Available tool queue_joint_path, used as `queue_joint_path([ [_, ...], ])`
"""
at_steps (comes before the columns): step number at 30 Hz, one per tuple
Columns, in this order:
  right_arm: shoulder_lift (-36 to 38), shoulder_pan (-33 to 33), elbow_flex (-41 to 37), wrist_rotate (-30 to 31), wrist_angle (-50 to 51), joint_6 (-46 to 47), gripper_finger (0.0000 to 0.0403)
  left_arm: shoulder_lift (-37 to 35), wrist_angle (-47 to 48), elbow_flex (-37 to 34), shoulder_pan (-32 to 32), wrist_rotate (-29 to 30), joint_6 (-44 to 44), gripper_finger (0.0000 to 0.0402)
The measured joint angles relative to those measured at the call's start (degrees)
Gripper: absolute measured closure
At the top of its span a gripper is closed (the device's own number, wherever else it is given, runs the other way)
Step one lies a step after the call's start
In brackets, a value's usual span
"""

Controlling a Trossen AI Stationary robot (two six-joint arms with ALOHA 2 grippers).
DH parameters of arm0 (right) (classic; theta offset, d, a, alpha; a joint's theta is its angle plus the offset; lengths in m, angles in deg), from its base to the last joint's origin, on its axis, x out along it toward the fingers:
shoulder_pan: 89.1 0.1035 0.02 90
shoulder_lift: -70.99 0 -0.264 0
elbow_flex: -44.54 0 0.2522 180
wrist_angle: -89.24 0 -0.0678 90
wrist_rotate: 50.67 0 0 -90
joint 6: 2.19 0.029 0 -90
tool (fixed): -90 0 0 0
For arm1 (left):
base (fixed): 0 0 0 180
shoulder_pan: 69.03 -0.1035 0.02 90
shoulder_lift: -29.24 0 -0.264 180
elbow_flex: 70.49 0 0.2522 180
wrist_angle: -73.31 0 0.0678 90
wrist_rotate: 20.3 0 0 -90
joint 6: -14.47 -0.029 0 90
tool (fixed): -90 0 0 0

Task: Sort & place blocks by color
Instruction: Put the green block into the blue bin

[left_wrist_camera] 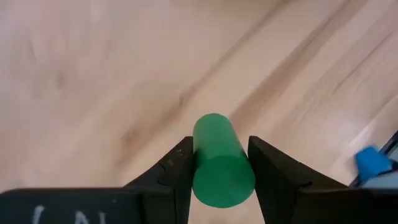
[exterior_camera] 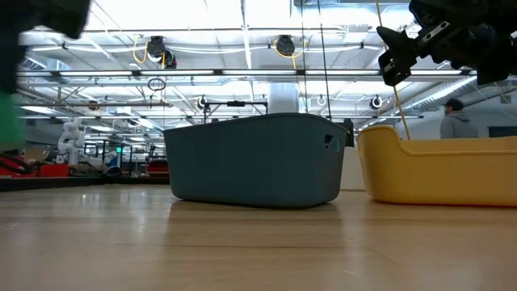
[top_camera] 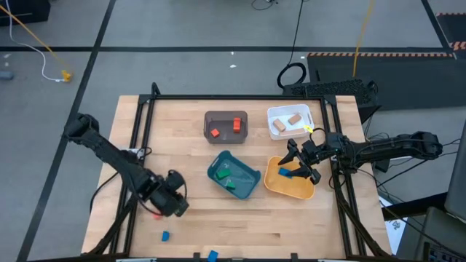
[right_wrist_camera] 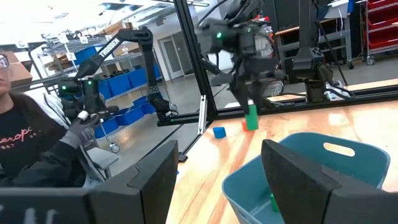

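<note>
My left gripper point(top_camera: 173, 202) hangs over the table's near left part, shut on a green round block point(left_wrist_camera: 219, 163), which also shows from afar in the right wrist view as the green block point(right_wrist_camera: 251, 118). My right gripper point(top_camera: 300, 161) waits open and holding nothing above the yellow tray point(top_camera: 280, 185), which holds a blue block point(top_camera: 285, 172). Green blocks lie in the teal tray point(top_camera: 251, 175), red ones in the brown tray point(top_camera: 226, 115), plain wood ones in the white tray point(top_camera: 277, 113). Two blue blocks point(top_camera: 165, 236) point(top_camera: 212, 255) lie on the table near its front edge. My left gripper pinches the green round block by its curved sides point(left_wrist_camera: 198, 155) between the two fingers, which come steeply from above. The block's long way runs along the fingers and its far end point(left_wrist_camera: 214, 121) sticks out past the fingertips. It hangs clear of the table.
A small red piece point(top_camera: 156, 213) lies on the table just beside my left gripper. A black frame point(top_camera: 240, 96) runs round the table's far and side edges. Bare wood lies between the left gripper and the teal tray. A person point(right_wrist_camera: 37, 143) stands beyond the table.
</note>
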Motion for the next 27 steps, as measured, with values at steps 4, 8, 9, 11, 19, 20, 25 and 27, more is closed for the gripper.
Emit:
queue_joint_path([
  [4, 0.0, 0.01, 0.0, 0.0, -0.02, 0.0, 0.0179, -2.09, -4.83, 0.0, -4.69, 7.2, -11.81, 0.0262],
  [8, 0.0, 0.01, 0.0, 0.01, 0.0, 0.0, 0.0179, -2.72, -12.7, 0.02, -8.78, 14.13, -25.68, 0.0245],
  [9, 0.0, 0.01, 0.0, 0.02, -0.02, 0.0, 0.0179, -2.73, -14.46, 0.02, -9.68, 15.56, -29.15, 0.0246],
  [11, -0.02, 0.0, 0.0, 0.01, -0.02, 0.0, 0.0179, -2.76, -18.98, 0.02, -11.48, 18.29, -36.06, 0.0255],
  [19, -0.02, -0.01, 0.0, 0.02, 0.0, 0.0, 0.0179, -0.41, -34.08, 0.04, -17.75, 21.99, -54.31, 0.0267],
  [20, -0.02, 0.0, 0.0, 0.01, -0.02, 0.0, 0.0179, 0.21, -34.64, 0.04, -18.18, 21.89, -55.56, 0.0261],
  [25, -0.02, 0.01, 0.0, 0.01, -0.02, 0.0, 0.0179, 4.38, -38.38, 0.04, -19.37, 21.56, -57.49, 0.0236],
  [27, -0.02, 0.01, 0.0, 0.01, -0.01, 0.0, 0.0179, 5.74, -39.18, 0.04, -19.7, 21.51, -57.58, 0.0238],
])
